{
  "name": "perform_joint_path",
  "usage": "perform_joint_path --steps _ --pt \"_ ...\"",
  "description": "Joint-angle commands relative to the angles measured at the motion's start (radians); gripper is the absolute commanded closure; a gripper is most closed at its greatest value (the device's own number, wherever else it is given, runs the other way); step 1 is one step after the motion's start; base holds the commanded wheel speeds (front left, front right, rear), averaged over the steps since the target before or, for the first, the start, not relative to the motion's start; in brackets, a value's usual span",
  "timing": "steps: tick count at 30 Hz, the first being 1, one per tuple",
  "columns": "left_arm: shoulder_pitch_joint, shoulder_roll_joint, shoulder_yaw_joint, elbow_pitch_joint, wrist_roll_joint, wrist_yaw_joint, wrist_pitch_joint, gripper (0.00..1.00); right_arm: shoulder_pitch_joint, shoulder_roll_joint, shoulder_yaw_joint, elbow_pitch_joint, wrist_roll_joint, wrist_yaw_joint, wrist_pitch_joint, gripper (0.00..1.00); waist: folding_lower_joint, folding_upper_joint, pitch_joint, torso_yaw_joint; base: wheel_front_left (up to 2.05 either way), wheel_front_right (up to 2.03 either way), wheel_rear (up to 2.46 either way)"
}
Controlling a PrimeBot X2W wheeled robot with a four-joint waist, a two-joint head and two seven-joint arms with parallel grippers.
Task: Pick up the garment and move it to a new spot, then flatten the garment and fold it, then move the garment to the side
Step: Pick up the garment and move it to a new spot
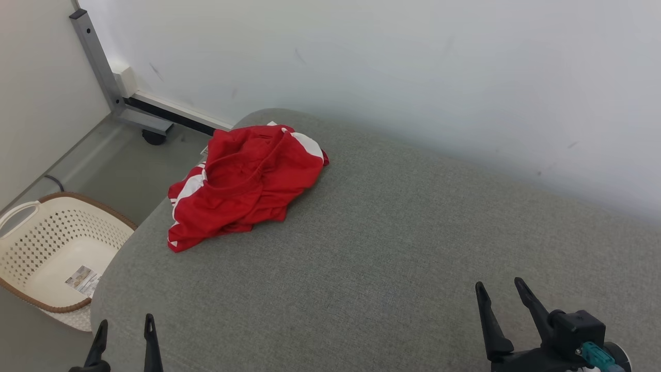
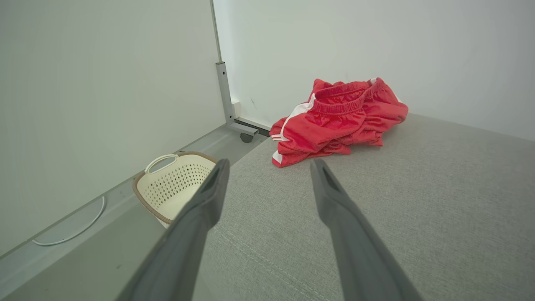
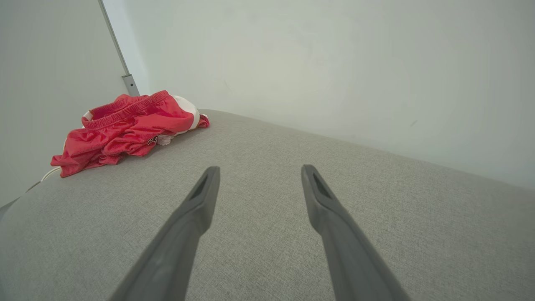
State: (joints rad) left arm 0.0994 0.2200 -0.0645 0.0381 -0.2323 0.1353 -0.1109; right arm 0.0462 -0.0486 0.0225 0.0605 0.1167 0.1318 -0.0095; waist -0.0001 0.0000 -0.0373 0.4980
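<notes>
Grey cushion (image 1: 387, 232) bears the garment (image 1: 248, 181), perhaps shorts, well beyond spread fingers (image 1: 489, 320).

The head view's bottom edge cuts your left gripper (image 1: 126, 320) off just below its fingertips and slices through the body of your right gripper (image 1: 498, 282). The laundry basket (image 1: 77, 227) runs off the left edge, and the label (image 1: 82, 280) on its floor is too small to read. In the left wrist view, a finger (image 2: 209, 200) covers the basket's near rim. The red shorts (image 1: 242, 181) lie crumpled, so you cannot tell how the legs fold underneath. A small dark mark (image 3: 151, 141) on them in the right wrist view is illegible.
</notes>
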Motion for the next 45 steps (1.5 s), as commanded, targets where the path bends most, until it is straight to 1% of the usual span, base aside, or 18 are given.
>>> perform_joint_path --steps 1,3,5,8,10,14,17,21,24,26,29,32,36,37,39,42,45 --pt "0.006 0.004 -0.001 -0.009 -0.004 0.004 0.005 0.00 -0.005 0.000 0.004 0.004 -0.002 -0.002 -0.005 0.00 0.0001 0.0000 0.001 0.007 0.00 0.00 0.00" --pt "-0.012 0.015 0.001 -0.002 -0.009 -0.004 0.015 0.00 -0.001 0.000 0.007 0.006 -0.001 -0.002 -0.005 0.00 0.0001 0.0000 0.000 0.006 0.00 0.00 0.00" --pt "-0.023 -0.003 -0.007 0.000 -0.026 -0.010 0.022 0.00 0.010 0.000 0.006 0.007 0.002 -0.002 -0.003 0.00 0.0001 0.0000 -0.003 0.004 0.00 0.00 0.00" --pt "-0.092 -0.008 -0.026 0.016 -0.045 -0.037 0.052 0.00 0.019 0.000 -0.003 -0.001 -0.004 -0.002 0.005 0.00 0.0001 0.0000 0.006 0.004 0.00 0.00 0.00" --pt "-0.166 -0.002 -0.046 0.057 -0.056 -0.068 0.088 0.00 0.029 0.001 -0.002 -0.012 -0.011 -0.002 0.011 0.00 0.0001 0.0000 0.013 0.003 0.00 0.00 0.00" --pt "-0.360 -0.008 -0.102 0.226 -0.097 -0.166 0.188 0.00 0.044 0.000 0.002 -0.043 -0.016 -0.002 0.032 0.00 0.0001 0.0000 0.039 -0.011 0.00 0.00 0.00" --pt "-0.500 -0.008 -0.121 0.348 -0.104 -0.194 0.246 0.00 0.038 0.001 0.029 -0.077 -0.037 -0.002 0.059 0.00 0.0001 0.0000 0.083 -0.049 0.00 0.00 0.00" --pt "-0.650 0.008 -0.136 0.471 -0.092 -0.210 0.305 0.00 0.025 -0.001 0.069 -0.136 -0.065 -0.002 0.104 0.00 0.0001 0.0000 0.165 -0.113 0.00 0.00 0.00" --pt "-0.739 0.022 -0.151 0.543 -0.091 -0.224 0.346 0.00 0.016 -0.001 0.077 -0.187 -0.092 -0.002 0.133 0.00 0.0001 0.0000 0.227 -0.155 0.00 0.00 0.00" --pt "-0.794 0.047 -0.153 0.584 -0.091 -0.232 0.366 0.00 0.012 -0.001 0.086 -0.221 -0.106 -0.002 0.153 0.00 0.0001 0.0000 0.267 -0.180 0.00 0.00 0.00" --pt "-0.852 0.061 -0.172 0.635 -0.082 -0.241 0.383 0.00 0.005 0.000 0.104 -0.260 -0.119 -0.002 0.176 0.00 0.0001 0.0000 0.310 -0.212 0.00 0.00 0.00" --pt "-0.900 0.093 -0.171 0.682 -0.089 -0.247 0.401 0.00 -0.013 -0.001 0.111 -0.298 -0.124 -0.002 0.188 0.00 0.0001 0.0000 0.354 -0.243 0.00 0.00 0.00" --pt "-0.927 0.111 -0.161 0.727 -0.095 -0.238 0.403 0.00 -0.025 0.000 0.117 -0.322 -0.129 -0.002 0.191 0.00 0.0001 0.0000 0.389 -0.268 0.00 0.00 0.00" --pt "-0.934 0.118 -0.157 0.740 -0.091 -0.225 0.395 0.00 -0.027 0.000 0.117 -0.329 -0.132 -0.002 0.191 0.00 0.0001 0.0000 0.396 -0.274 0.00 0.00 0.00" --pt "-0.944 0.129 -0.155 0.765 -0.086 -0.215 0.392 0.00 -0.031 0.000 0.120 -0.338 -0.135 -0.002 0.195 0.00 0.0001 0.0000 0.412 -0.286 0.00 0.00 0.00" --pt "-0.958 0.145 -0.144 0.805 -0.098 -0.215 0.380 0.00 -0.030 0.000 0.120 -0.348 -0.136 -0.002 0.197 0.00 0.0001 0.0000 0.429 -0.300 0.00 0.00 0.00" --pt "-0.971 0.143 -0.144 0.840 -0.102 -0.206 0.375 0.00 -0.034 0.000 0.118 -0.353 -0.134 -0.002 0.195 0.00 0.0001 0.0000 0.441 -0.307 0.00 0.00 0.00"
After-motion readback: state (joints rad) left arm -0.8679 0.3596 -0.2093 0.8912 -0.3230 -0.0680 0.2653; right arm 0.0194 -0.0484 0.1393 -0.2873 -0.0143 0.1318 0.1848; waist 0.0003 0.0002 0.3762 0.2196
